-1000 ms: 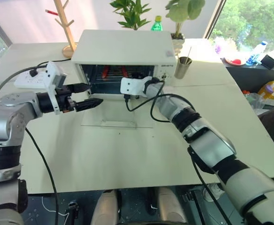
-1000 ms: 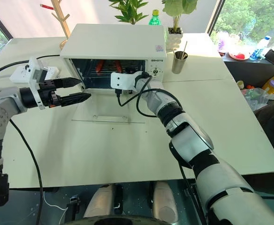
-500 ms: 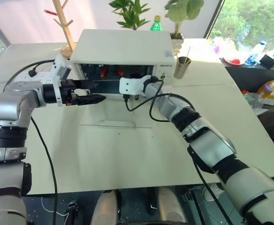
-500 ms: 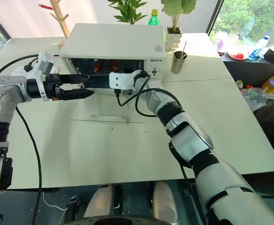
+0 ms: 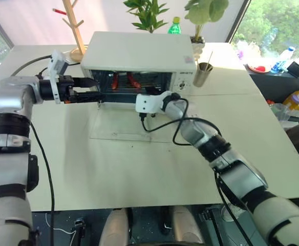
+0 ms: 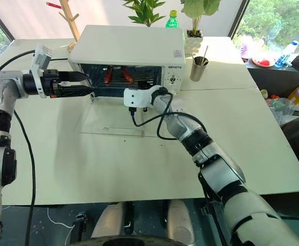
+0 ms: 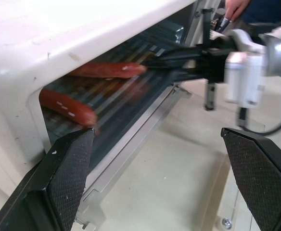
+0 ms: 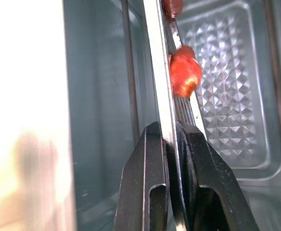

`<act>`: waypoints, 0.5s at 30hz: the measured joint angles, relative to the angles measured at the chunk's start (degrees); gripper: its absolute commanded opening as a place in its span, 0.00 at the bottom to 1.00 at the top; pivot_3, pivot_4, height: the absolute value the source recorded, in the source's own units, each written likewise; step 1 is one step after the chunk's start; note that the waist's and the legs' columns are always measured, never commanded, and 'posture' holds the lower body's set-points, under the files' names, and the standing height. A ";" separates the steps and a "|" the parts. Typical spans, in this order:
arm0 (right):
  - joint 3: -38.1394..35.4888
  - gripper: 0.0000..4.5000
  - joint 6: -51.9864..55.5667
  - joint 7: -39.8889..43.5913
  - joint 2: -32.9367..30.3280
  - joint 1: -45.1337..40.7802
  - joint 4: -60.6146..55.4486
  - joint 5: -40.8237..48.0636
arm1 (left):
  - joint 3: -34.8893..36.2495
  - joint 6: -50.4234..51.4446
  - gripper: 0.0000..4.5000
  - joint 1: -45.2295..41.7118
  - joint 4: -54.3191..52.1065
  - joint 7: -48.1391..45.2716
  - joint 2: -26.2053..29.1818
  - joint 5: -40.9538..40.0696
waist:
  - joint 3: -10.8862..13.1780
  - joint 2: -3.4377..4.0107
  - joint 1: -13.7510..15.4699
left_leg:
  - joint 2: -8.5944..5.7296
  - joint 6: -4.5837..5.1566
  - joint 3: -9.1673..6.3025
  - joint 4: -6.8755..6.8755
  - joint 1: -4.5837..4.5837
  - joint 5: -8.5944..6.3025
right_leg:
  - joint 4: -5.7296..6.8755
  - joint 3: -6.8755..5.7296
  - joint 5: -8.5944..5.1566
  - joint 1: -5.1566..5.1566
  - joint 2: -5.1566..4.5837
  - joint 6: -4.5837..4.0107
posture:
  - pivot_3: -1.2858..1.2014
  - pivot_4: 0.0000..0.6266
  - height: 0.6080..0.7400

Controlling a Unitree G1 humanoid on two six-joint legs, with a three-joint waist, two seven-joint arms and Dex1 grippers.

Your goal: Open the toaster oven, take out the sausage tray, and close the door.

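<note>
left gripper (image 5: 90,88) moved to oven mouth, still open; right gripper (image 8: 171,139) grasping sausage tray (image 8: 163,91).

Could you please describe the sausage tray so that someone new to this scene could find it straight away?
Find the boxy white toaster oven at the table's far side, its glass door folded down flat. Inside its mouth sits the shallow ridged silver sausage tray, its front edge pinched by the right gripper. It alone carries red-brown sausages.

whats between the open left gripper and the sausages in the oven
Nothing: the left wrist view shows a bare stretch from the left gripper through the oven's open front to the sausages.
</note>
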 measured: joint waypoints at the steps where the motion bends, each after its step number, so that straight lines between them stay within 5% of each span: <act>1: -0.02 0.02 -0.08 0.70 -0.42 0.78 -1.50 -0.07 | -0.12 -0.59 1.00 -0.49 0.99 -0.01 -0.26 0.47 | 0.00 0.00 0.03 | 0.00 -0.04 -0.02 0.00 0.01 0.03 | 0.02 0.00 0.00 0.00 0.01 0.00 | 0.52 0.24 0.82; 15: -1.37 0.02 -1.34 7.29 -5.65 11.22 -19.19 0.35 | -0.01 -2.73 1.00 -1.19 4.33 -0.65 -0.98 3.45 | 0.00 -0.01 0.04 | 0.01 -0.06 -0.03 0.00 0.14 0.05 | 0.17 0.00 0.00 0.05 0.01 -0.01 | 0.52 0.24 0.82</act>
